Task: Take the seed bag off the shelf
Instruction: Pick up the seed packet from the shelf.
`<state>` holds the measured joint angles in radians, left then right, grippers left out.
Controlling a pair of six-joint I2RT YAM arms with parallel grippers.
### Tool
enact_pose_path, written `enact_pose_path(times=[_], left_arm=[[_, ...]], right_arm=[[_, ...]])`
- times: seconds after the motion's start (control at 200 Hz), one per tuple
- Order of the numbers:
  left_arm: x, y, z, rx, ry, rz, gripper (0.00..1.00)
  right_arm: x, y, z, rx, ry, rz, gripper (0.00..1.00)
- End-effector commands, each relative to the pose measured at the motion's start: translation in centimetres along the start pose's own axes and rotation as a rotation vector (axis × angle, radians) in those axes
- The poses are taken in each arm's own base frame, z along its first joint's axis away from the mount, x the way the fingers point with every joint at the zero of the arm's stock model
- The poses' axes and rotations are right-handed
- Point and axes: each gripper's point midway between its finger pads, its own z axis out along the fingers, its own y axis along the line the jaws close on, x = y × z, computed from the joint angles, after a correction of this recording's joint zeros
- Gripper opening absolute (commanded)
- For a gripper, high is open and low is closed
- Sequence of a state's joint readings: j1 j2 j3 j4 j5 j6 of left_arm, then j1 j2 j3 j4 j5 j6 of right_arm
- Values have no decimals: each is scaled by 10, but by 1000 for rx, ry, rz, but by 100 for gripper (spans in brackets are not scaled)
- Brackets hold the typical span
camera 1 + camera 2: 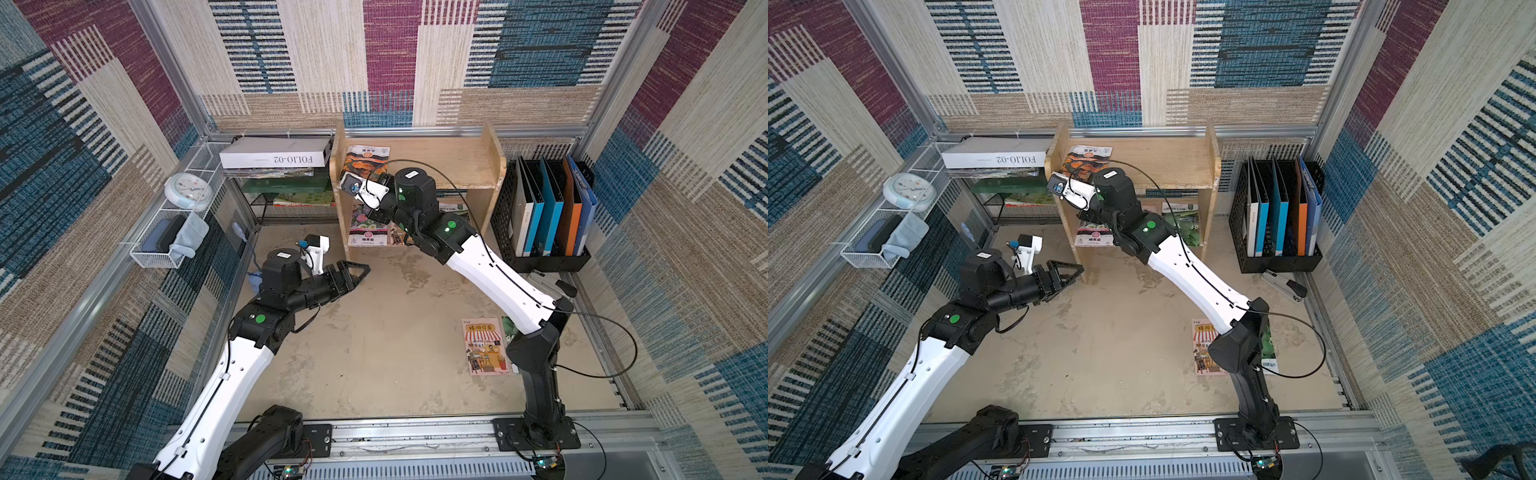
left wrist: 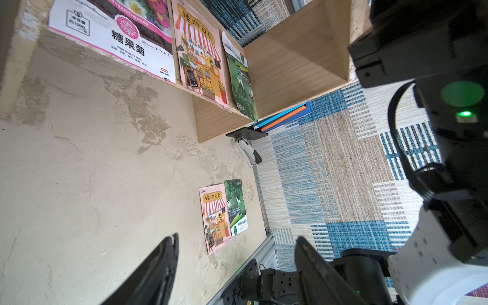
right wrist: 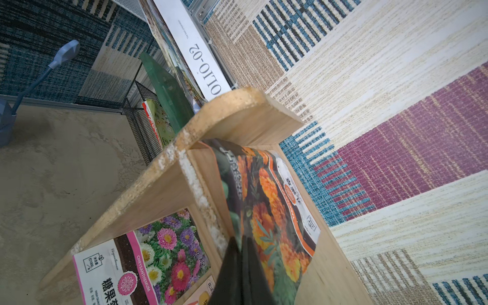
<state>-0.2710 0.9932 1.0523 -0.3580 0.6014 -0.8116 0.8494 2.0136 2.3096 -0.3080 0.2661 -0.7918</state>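
The seed bag (image 1: 366,160) (image 1: 1087,159) (image 3: 274,200), printed with orange flowers, lies at the left end of the top tier of the light wooden shelf (image 1: 451,164) (image 1: 1169,164) (image 3: 227,118). My right gripper (image 3: 240,244) is shut on the bag's near edge, and the bag curls up from the board there. In both top views the wrist camera hides those fingers. My left gripper (image 1: 359,270) (image 1: 1073,270) (image 2: 236,237) hangs open above the table, in front of the shelf's left leg, with nothing between its fingers.
Other seed bags stand on the lower tier: a chrysanthemum bag (image 1: 368,227) (image 2: 118,34) and others. Two bags (image 1: 484,347) (image 2: 224,211) lie on the table at the right. A black file holder (image 1: 544,212) stands to the right, a mesh rack with a white box (image 1: 274,156) to the left.
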Motion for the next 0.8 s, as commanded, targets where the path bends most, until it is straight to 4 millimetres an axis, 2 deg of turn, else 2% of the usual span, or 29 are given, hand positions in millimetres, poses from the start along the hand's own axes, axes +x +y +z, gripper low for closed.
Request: enact_pose_path(times=[0.0,0.2,0.376,0.571,0.796], left_arm=[[-6,-11,-5,27,-23,17,73],[-17,-25,-12,45,-61,31,73],[-36,-48,-17,96,-111,28,73],[-55,-72,-26,172,-164,-6,75],[-74,-94,-33,282,-191,-80,83]], right_arm=[[-6,-11,-8,36,-15,26,0],[-10,-13,-32,37,-42,20,0],[-8,-12,-72,32,-90,6,0],[7,-6,-112,34,-117,-36,0],[14,2,-133,6,-139,-60,0]])
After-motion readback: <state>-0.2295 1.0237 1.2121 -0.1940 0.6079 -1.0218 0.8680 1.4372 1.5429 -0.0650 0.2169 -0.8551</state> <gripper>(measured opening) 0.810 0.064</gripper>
